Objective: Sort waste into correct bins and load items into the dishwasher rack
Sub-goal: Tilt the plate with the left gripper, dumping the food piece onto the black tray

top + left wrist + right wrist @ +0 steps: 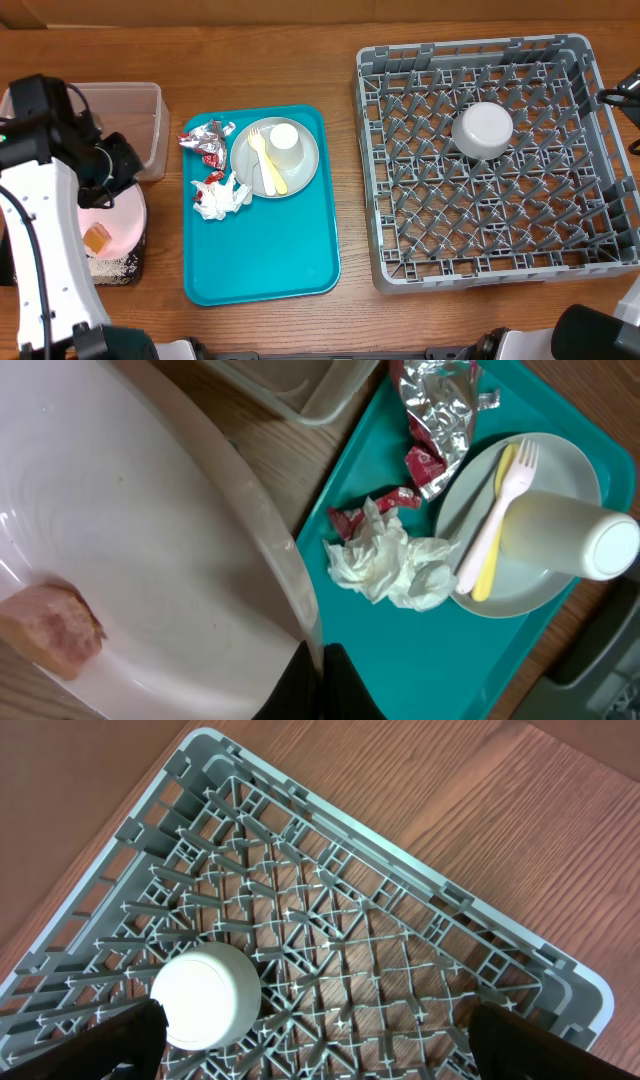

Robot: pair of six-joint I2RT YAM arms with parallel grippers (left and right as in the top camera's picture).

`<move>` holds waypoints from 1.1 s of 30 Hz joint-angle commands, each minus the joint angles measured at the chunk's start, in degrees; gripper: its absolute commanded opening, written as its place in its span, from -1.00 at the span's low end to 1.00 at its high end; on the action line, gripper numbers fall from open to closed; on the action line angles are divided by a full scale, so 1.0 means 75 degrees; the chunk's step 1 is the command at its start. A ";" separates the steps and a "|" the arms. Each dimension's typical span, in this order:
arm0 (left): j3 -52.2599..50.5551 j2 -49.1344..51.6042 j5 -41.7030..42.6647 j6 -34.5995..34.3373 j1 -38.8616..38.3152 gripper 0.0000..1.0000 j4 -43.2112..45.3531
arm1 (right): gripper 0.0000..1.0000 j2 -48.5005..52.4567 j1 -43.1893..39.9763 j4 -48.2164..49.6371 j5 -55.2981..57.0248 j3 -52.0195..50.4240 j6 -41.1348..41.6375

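Note:
My left gripper [320, 665] is shut on the rim of the pale pink plate [130, 530], which it holds tilted over the black tray [137, 262]. An orange food cube [50, 632] lies on the plate. Rice grains [110, 268] lie in the black tray. On the teal tray [270, 250] are the crumpled napkin [385, 565], the foil wrappers [440, 405] and the grey-green plate [525, 575], which carries an upturned white cup [570, 535] and cutlery [495, 510]. My right gripper [320, 1050] hangs open above the dishwasher rack [400, 930], next to an upturned white bowl [205, 995].
The clear tub [140, 120] stands behind the black tray, just left of the teal tray. The rack [490, 240] fills the right half of the table. Bare wood shows between the teal tray and the rack.

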 commanded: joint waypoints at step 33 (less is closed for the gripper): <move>0.0163 0.0583 0.4677 0.2722 0.2404 -0.92 0.0146 | 1.00 -0.0055 -0.0029 0.0035 0.0020 -0.0050 0.0064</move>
